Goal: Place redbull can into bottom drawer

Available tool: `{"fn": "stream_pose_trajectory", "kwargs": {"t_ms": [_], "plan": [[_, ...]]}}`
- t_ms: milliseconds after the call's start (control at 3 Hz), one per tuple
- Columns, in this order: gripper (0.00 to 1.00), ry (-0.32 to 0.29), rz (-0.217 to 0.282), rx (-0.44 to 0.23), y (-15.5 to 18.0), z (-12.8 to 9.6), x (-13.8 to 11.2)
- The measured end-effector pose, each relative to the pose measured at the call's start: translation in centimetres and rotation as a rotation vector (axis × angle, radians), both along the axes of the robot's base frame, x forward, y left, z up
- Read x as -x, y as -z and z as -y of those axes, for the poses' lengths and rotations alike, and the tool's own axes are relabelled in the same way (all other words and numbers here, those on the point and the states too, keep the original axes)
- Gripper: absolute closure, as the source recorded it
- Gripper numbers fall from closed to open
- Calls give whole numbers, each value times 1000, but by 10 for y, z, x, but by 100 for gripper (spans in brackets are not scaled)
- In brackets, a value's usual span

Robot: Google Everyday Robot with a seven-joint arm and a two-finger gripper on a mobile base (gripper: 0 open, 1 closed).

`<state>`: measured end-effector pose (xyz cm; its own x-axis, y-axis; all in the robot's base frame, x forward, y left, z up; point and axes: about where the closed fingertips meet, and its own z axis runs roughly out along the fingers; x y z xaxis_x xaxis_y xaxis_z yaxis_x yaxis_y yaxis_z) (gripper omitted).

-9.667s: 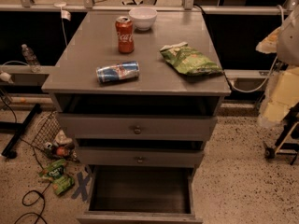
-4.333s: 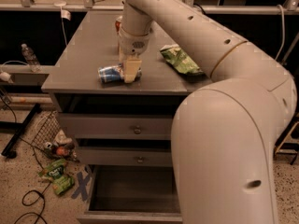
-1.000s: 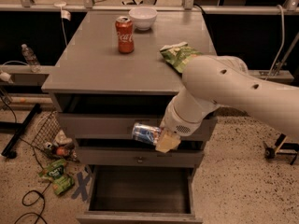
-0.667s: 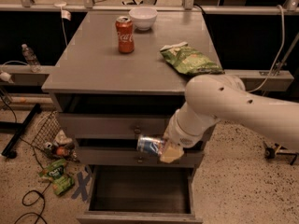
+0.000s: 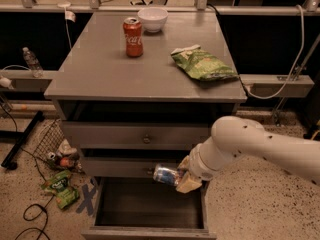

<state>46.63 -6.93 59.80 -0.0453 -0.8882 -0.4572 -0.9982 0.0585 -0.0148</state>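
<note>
- One white arm (image 5: pixel 260 145) reaches in from the right, low in front of the cabinet.
- Its gripper (image 5: pixel 182 177) hangs over the far right part of the bottom drawer (image 5: pixel 150 232); the jaws are clamped on the one blue and silver can (image 5: pixel 166 174).
- The can lies on its side in the air, just in front of the middle drawer (image 5: pixel 120 167) and above the bottom drawer's dark inside.
- There are three grey drawers; the bottom one is pulled out furthest.
- The grey surface (image 5: pixel 100 71) holds three things: one red cola can (image 5: pixel 133 36), one white bowl (image 5: pixel 152 19) at the far edge and one green chip bag (image 5: pixel 202 64) on the right.
- One green packet (image 5: pixel 60 188) lies on the floor at the left.
</note>
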Motion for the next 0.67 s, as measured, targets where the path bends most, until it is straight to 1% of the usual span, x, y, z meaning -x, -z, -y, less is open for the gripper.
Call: {"fn": "stream_pose_trajectory", "kwargs": {"t_ms": [333,667], "plan": [[100,-23,-14,-78,55,-10,0],[100,-23,-14,-78,55,-10,0]]}}
